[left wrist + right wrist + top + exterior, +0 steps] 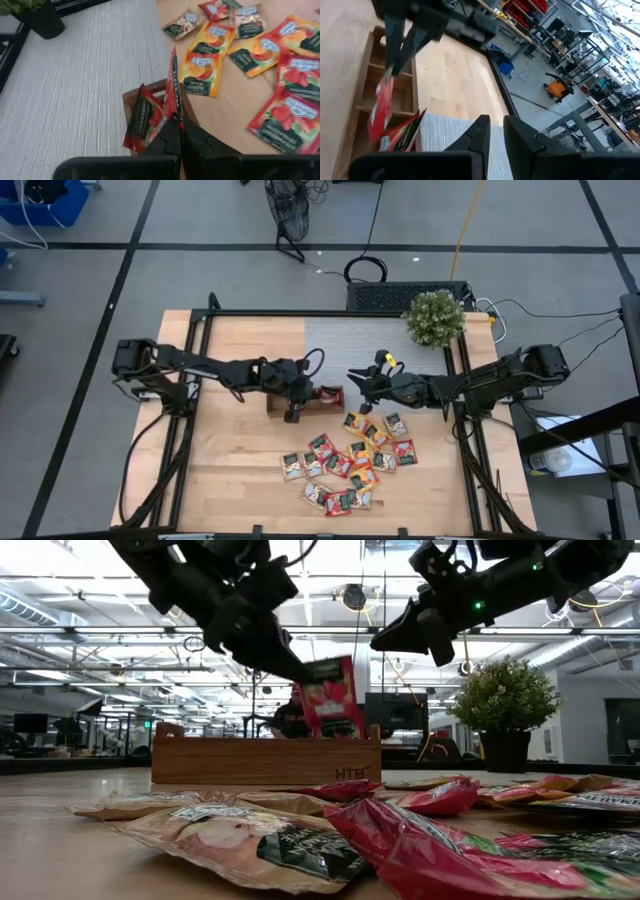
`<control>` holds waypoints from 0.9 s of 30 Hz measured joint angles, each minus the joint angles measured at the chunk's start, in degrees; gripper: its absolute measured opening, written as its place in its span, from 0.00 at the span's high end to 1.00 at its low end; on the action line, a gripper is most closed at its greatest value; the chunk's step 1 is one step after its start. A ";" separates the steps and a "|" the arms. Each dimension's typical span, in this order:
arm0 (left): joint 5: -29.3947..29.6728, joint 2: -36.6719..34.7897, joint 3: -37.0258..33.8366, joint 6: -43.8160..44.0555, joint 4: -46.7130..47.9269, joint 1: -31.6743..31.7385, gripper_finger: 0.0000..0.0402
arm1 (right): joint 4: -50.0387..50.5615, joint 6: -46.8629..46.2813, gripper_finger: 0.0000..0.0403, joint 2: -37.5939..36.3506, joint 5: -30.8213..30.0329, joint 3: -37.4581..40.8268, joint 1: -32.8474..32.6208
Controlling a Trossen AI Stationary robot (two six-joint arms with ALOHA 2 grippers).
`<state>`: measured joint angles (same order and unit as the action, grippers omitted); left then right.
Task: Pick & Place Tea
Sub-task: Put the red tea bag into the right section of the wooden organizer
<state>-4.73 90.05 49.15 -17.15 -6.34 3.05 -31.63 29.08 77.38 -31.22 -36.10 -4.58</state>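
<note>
The tea lies as several red, orange and beige sachets (350,460) loose on the table's near right. My left gripper (292,412) is shut on one red sachet (332,695) over the right end of the wooden tray (265,760). That sachet's lower edge reaches about the tray's rim. A second red sachet (144,120) leans inside that end compartment. My right gripper (385,640) hangs high in the air to the right of the tray, above the sachets, its fingers (482,132) a narrow gap apart with nothing between them. My left gripper pinches the red sachet by one edge (174,114) between its two fingers. The fingers slant down from the table's left. The sachet stands on edge beyond the fingertips, nearly upright, over the tray's end compartment; whether it touches the tray I cannot tell.
A potted plant (435,318) stands at the far right on a grey mat (350,340). Bare wood lies left of and in front of the tray. The loose sachets (280,55) spread from the tray's right end toward the near edge.
</note>
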 joint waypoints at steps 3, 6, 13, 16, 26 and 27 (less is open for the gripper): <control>-0.43 1.33 0.00 -0.62 -1.54 0.53 1.00 | 0.27 -0.13 0.90 -0.02 0.00 0.00 0.02; -1.19 2.70 0.00 -0.47 -2.39 1.25 1.00 | 0.53 -0.13 0.90 -0.02 0.00 0.00 0.02; -1.32 3.57 -0.02 -0.10 -1.98 1.45 1.00 | 0.41 -0.13 0.90 -0.02 0.00 0.00 0.02; -1.40 5.12 0.19 0.73 -3.54 1.48 1.00 | 0.28 -0.13 0.91 -0.02 0.00 0.00 0.02; -1.16 8.54 0.09 2.48 -4.23 1.55 1.00 | 0.23 -0.13 0.92 -0.02 0.11 0.00 0.09; -1.11 8.58 -0.07 2.68 -4.21 1.59 1.00 | 0.19 -0.13 0.92 -0.02 0.11 0.00 0.09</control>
<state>-5.85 98.63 49.08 -14.47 -10.55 4.64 -31.44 28.95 77.36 -31.11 -36.10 -4.49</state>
